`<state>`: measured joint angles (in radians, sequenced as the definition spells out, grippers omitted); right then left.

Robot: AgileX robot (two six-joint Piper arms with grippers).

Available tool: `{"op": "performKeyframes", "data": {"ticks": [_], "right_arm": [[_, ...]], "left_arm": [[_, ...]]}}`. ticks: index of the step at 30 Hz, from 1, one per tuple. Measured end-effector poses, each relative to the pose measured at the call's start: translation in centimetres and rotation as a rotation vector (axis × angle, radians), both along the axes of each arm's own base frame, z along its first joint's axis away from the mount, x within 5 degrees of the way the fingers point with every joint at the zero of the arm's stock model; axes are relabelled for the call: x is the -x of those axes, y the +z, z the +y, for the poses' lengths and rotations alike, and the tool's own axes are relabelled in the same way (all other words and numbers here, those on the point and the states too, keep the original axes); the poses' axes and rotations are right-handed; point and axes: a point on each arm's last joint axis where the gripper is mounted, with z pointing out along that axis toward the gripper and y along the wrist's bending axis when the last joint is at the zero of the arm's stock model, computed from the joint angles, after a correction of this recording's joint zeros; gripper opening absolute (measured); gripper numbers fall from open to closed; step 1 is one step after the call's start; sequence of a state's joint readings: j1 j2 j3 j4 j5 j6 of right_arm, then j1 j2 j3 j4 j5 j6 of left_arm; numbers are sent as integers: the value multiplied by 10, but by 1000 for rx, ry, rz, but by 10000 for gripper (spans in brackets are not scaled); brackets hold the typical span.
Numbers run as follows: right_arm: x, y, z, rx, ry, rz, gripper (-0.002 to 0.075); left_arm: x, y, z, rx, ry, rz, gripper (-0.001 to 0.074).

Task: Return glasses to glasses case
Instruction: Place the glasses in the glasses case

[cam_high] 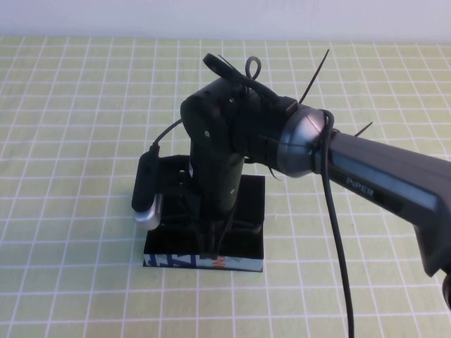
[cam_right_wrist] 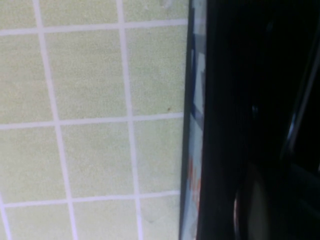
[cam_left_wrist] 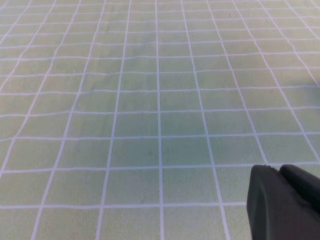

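The glasses case (cam_high: 248,211) lies open on the table mat, its blue, white and orange printed front (cam_high: 204,262) facing me. My right gripper (cam_high: 211,241) points straight down into the case from above and hides most of the inside. In the right wrist view the printed front of the case (cam_right_wrist: 196,125) borders the dark interior, where a dim curved lens of the glasses (cam_right_wrist: 252,212) shows; in the high view the glasses are lost against the black. My left gripper (cam_left_wrist: 277,171) is shut and empty above bare mat, outside the high view.
The table is covered by a light green mat with a white grid (cam_high: 84,141). The right arm (cam_high: 380,176) and its cable (cam_high: 337,232) reach in from the right. A wrist camera (cam_high: 146,190) hangs beside the gripper, over the case's left end.
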<state>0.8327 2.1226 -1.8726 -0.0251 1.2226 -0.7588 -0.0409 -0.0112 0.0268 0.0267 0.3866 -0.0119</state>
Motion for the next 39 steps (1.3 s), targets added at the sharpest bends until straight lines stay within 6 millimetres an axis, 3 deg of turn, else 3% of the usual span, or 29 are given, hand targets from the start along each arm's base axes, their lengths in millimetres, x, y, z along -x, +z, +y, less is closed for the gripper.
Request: {"op": "performKeyframes", "data": {"ticks": [24,33,39], "right_arm": [[0,-15,5,16,-1,33,11],[-3,-12,2,11,-32,30,253],[-8,18,-14,-25,-58,-30,283]], "left_arm": [[0,0,0,0,0,0,-2],[0,0,0,0,0,0,-2],[0,0,0,0,0,0,-2]]}}
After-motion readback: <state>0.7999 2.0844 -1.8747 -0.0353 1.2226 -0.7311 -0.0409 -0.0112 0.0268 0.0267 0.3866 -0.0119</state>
